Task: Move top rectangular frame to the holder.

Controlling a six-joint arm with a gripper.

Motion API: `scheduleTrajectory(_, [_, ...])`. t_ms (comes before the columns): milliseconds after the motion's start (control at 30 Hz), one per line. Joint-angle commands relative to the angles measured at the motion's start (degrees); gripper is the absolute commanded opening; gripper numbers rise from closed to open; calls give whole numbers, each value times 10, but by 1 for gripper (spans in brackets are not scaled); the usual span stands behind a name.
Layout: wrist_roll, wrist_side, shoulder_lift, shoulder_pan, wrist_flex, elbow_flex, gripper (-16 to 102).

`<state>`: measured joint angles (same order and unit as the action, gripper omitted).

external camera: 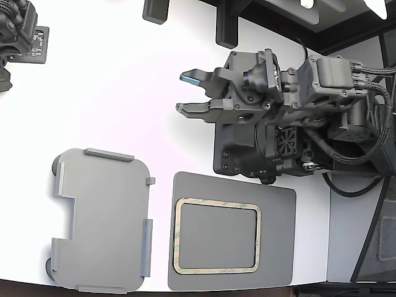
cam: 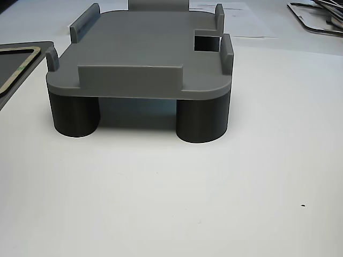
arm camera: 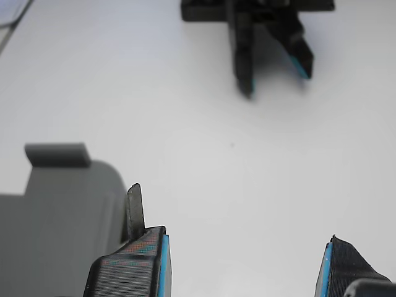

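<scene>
White table (external camera: pixel 124 93), evenly lit, with dark equipment along its far edge in the exterior view.

Frame (external camera: pixel 217 235): thin tan ring with green mottling, lying flat on a dark grey pad (external camera: pixel 278 247) near the table's front edge. The ring sits inside the pad's outline, toward the exterior view's left side of it. The pad's surface shows through the hollow middle. In the other view a corner of the frame (cam: pixel 19 64) and pad (cam: pixel 8 91) appears at the picture's left edge.

Holder (external camera: pixel 102 219): light grey tray just beside the pad, on the exterior view's left, with a narrow strip of table between them. Raised tabs along its edges and a notch cut into one side. The other view shows the holder (cam: pixel 144 48) standing on dark round feet (cam: pixel 202 120), top surface bare.

Gripper (external camera: pixel 189 93): above the table, behind the pad and frame in the exterior view, fingers pointing toward that view's left. Jaws spread, nothing between them. Not touching frame, pad or holder. In the wrist view the gripper (arm camera: pixel 244 266) shows two blue-lined fingertips (arm camera: pixel 133 266) well apart, white table between them, and a corner of the holder (arm camera: pixel 62 210) beside one fingertip.

A second gripper (arm camera: pixel 272 55) shows across the table in the wrist view, apart from all parts.
</scene>
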<state>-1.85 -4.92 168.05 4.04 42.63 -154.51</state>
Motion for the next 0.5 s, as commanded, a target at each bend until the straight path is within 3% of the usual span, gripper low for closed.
scheduleTrajectory(0, [0, 2, 12, 8, -3, 12, 100])
scheduleTrajectory(467, [4, -5, 12, 7, -15, 12, 100])
